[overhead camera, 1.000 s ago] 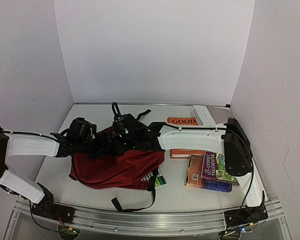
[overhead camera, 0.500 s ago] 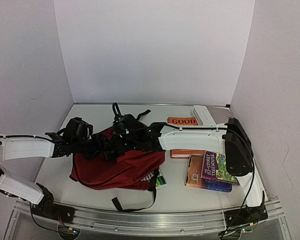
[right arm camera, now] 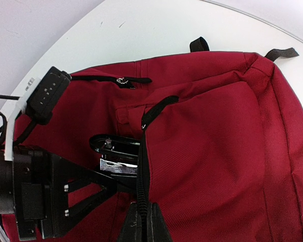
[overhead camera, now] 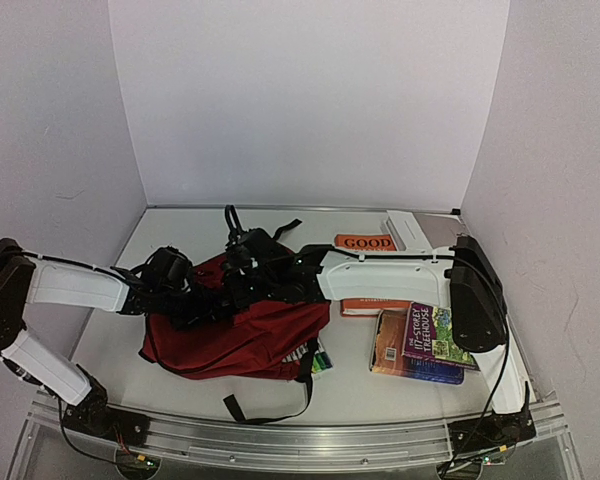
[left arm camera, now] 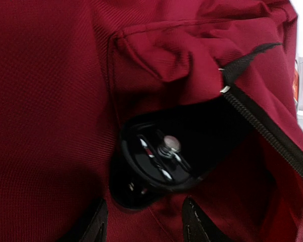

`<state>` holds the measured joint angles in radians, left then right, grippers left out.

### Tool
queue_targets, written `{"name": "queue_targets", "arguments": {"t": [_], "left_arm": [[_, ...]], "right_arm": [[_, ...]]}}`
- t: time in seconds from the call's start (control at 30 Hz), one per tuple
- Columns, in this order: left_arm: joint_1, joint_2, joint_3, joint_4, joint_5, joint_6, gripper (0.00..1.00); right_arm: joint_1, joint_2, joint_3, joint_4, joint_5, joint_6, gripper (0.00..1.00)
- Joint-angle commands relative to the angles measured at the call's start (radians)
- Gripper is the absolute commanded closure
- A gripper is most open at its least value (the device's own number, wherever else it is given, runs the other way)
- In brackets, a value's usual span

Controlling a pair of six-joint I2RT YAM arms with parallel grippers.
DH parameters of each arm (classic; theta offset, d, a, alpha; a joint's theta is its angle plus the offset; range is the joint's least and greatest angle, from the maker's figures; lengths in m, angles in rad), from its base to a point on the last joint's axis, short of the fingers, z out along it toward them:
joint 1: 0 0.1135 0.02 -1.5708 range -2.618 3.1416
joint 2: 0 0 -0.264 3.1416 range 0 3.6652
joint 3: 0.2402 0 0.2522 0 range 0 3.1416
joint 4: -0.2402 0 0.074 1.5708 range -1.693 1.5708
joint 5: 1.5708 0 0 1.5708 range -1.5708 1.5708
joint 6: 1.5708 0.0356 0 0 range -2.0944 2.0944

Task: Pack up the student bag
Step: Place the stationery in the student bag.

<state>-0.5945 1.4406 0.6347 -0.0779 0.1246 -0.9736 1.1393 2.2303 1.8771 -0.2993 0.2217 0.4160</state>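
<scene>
On the table (overhead camera: 380, 390) — student bag (overhead camera: 235, 340) held open for packing.
Right gripper (right arm camera: 141, 224) is clamped on its zipper edge (right arm camera: 141, 171); left gripper (left arm camera: 145, 222) — grip cannot be told.

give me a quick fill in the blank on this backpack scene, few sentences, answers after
1. The student bag is made of dark ___ fabric.
2. The right gripper is shut on the bag's black ___ edge.
3. The orange book at the back of the table shows the word ___.

Missing words: red; zipper; GOOD
</scene>
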Motion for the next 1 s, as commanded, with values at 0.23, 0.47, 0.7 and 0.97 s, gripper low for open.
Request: {"name": "queue_targets", "arguments": {"t": [0.23,0.47,0.7,0.97], "left_arm": [[0.002,0.191,0.158,0.124,0.078,0.046,0.68],[-0.001,0.29,0.221,0.298,0.178,0.078,0.73],[-0.023,0.354,0.256,0.42,0.251,0.065,0.76],[-0.051,0.329,0.209,0.48,0.295,0.088,0.79]], "right_arm": [[0.005,-0.056,0.036,0.045,-0.004,-0.018,1.0],[0.004,-0.047,0.034,0.045,-0.004,-0.016,1.0],[-0.011,-0.037,0.02,0.058,-0.036,0.019,1.0],[-0.035,-0.061,-0.023,0.095,-0.069,0.036,1.0]]}}
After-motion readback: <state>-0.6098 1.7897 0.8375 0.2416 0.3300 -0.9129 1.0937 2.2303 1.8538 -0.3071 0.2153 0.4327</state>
